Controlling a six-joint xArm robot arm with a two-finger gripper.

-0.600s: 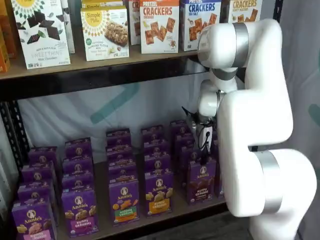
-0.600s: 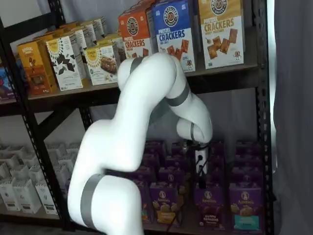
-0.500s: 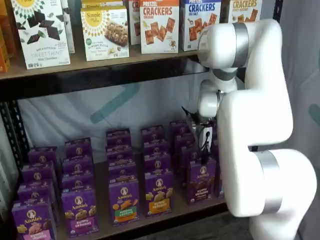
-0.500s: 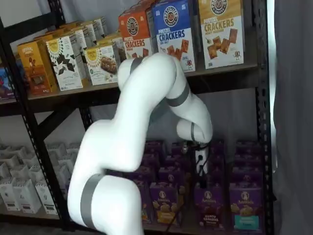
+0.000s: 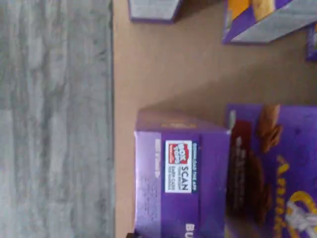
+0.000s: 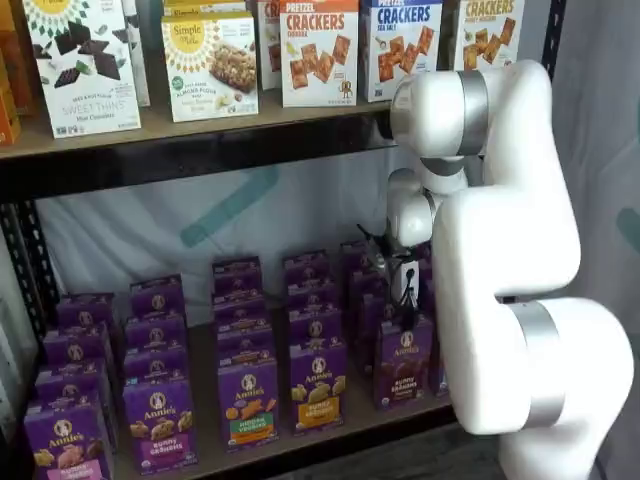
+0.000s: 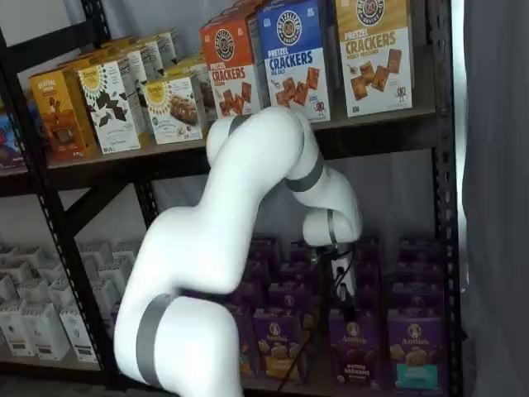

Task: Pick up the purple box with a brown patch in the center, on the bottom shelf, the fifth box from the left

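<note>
Hovering just above the purple box point(image 6: 404, 360) at the near edge of the bottom shelf point(image 6: 330, 432), gripper point(image 6: 405, 300) hanging from the white arm point(image 6: 500, 250), jaws spread wide and empty, yellow-banded box point(image 6: 318, 385) just left, cracker boxes point(image 6: 320, 55) on the board above.

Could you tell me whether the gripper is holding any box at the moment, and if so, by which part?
Nothing is held. The gripper hangs above the purple box, which stands on the bottom shelf.
</note>
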